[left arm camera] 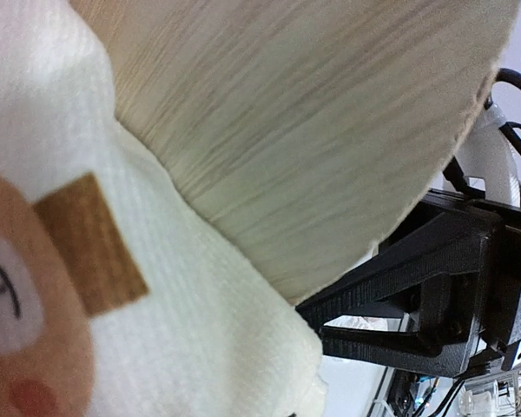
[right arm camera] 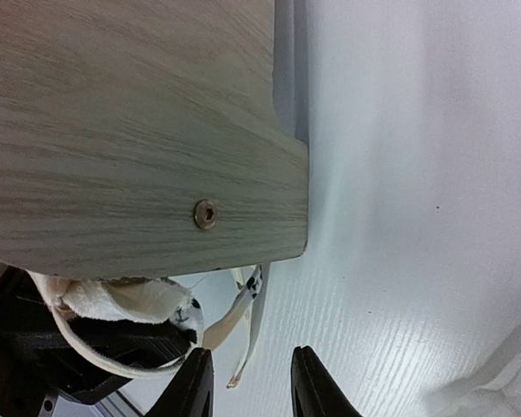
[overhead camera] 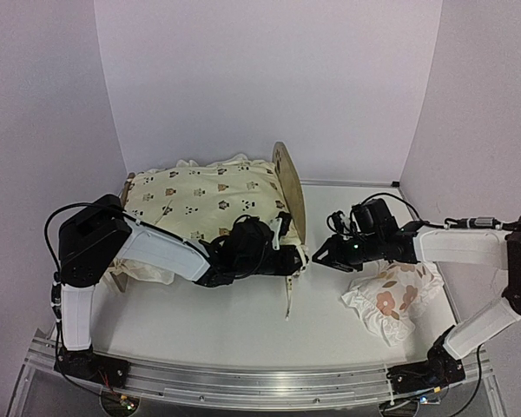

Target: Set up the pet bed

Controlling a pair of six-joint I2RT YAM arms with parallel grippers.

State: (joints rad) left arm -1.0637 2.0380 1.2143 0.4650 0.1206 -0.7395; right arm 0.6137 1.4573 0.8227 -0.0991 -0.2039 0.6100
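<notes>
Pale grained-wood pet bed (overhead camera: 289, 187), waffle-textured cushion (overhead camera: 200, 195)

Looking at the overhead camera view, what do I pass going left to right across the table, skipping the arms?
Cream cushion printed with small animals → light-wood rounded headboard of the pet bed → small white ruffled pillow with red-brown flowers.

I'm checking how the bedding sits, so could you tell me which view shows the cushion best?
The top view: most of the cushion spread over the bed. The left wrist view shows only a close-up patch; the right wrist view, just a scrap with ties.
</notes>
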